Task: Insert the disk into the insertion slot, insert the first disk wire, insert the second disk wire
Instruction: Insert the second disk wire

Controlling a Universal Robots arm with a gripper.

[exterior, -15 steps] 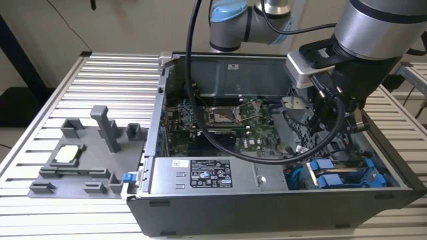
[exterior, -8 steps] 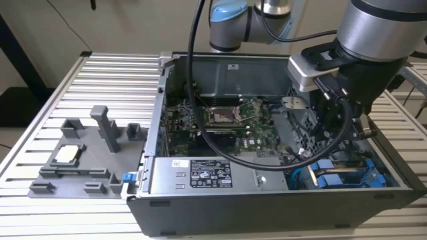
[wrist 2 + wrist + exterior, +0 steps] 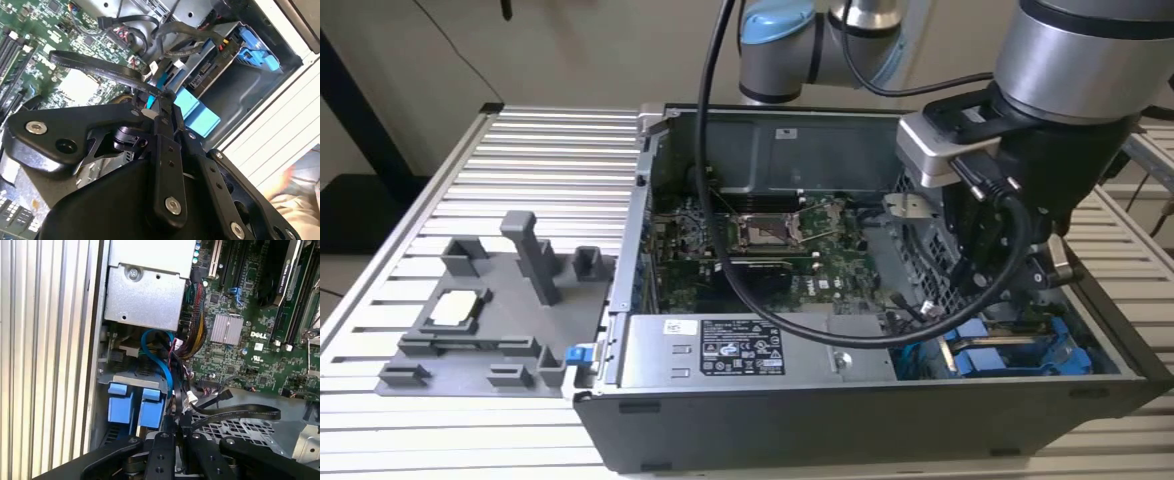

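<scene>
Tool [image 3: 161, 102] pinching flat black wire [image 3: 95, 67] above disk [image 3: 212, 70].

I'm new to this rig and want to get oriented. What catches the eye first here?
The open computer case on the slatted table, with the green motherboard inside. The gripper reaches into the case's corner on the exterior view's right, pinching a flat black wire beside the bright blue carrier tabs.

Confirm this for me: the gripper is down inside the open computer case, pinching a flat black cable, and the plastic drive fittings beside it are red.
One thing is wrong: the plastic drive fittings are blue, not red, as the first wrist view shows. The rest stands: the gripper is down inside the open computer case, pinching a flat black cable.
</scene>
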